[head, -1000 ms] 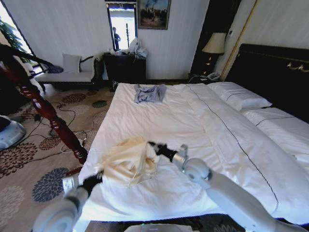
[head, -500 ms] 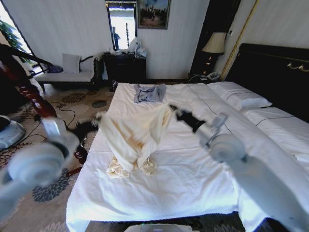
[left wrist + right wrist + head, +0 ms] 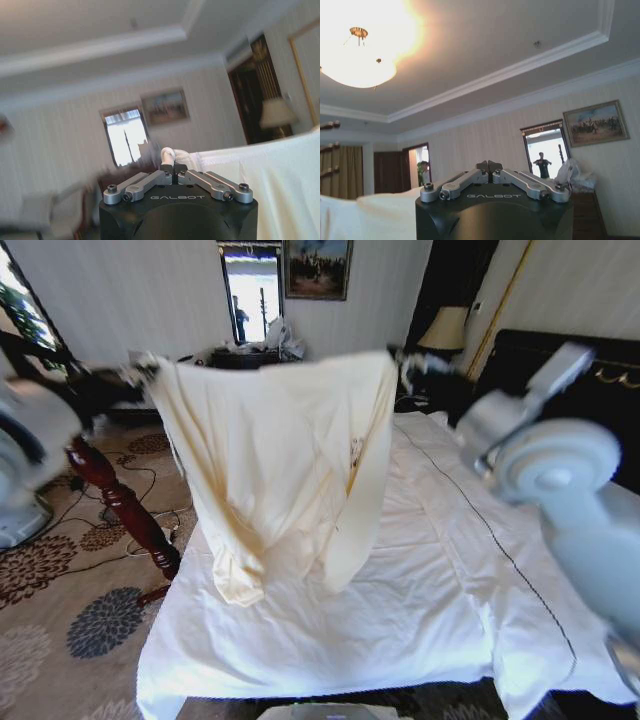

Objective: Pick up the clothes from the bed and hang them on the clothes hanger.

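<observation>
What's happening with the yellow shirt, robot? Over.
Left gripper and right gripper shut on the clothes, spread high above the bed. Red wooden post stands left.

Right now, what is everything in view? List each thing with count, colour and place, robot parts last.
clothes: one, pale cream-yellow, held spread in the air over the bed, hem hanging down to the sheet
bed: one, white sheets, black headboard, ahead of the robot
pillows: white, at the headboard end, partly hidden
wooden post: one, dark red, on the carpet left of the bed
lamp: one, cream shade, far corner
painting: one, framed, far wall
left gripper: shut on a top corner of the clothes
right gripper: shut, raised at the garment's other top corner
</observation>
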